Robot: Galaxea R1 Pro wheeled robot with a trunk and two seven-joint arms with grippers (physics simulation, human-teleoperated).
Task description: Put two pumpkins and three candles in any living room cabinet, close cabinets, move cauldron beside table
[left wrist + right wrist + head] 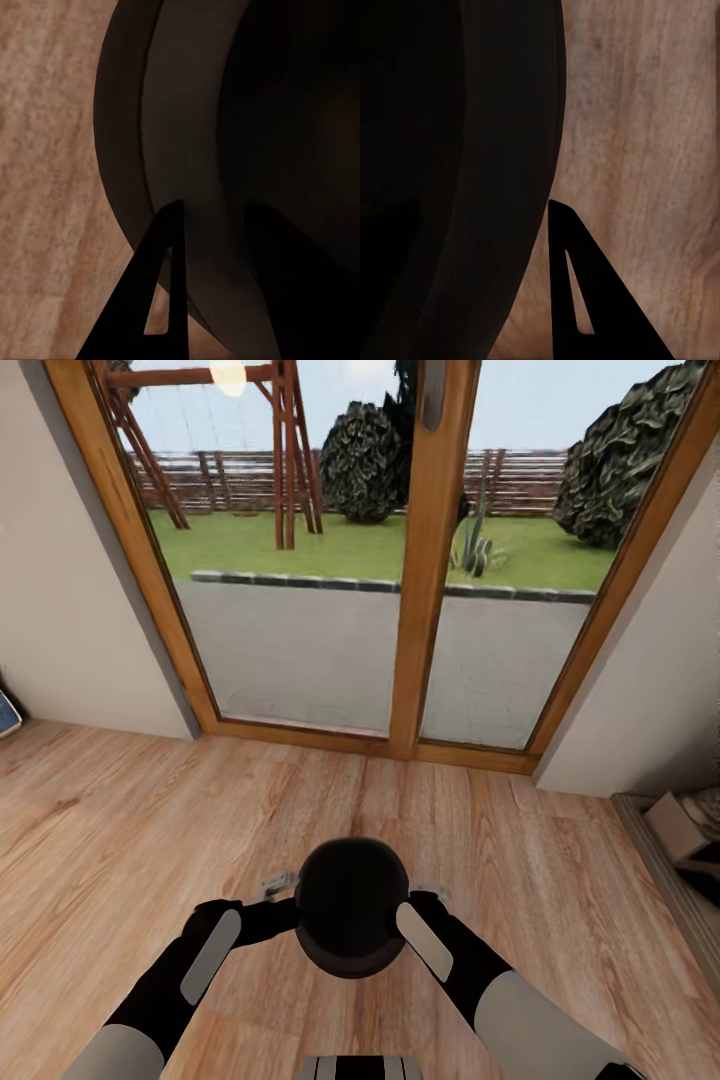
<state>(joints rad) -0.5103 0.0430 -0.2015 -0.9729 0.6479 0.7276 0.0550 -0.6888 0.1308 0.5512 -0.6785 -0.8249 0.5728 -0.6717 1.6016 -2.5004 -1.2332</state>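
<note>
The cauldron (352, 905), a round black pot, hangs above the wooden floor in front of my trunk, held between both arms. My left gripper (288, 916) grips its rim on one side and my right gripper (418, 908) grips the opposite side. In the left wrist view the cauldron (225, 150) sits close up, with one finger (161, 289) outside its wall and the other dark against the inside. The right wrist view shows the same: the cauldron (472, 172) with one finger (585, 292) outside its rim. Pumpkins, candles, cabinet and table are out of view.
Tall glass patio doors (300, 640) in a wooden frame (425, 610) stand straight ahead, with white walls on both sides. A low shelf with a cardboard box (680, 825) lies at the right edge. A small object (5, 712) leans at the left wall. Wooden floor (150, 830) stretches ahead.
</note>
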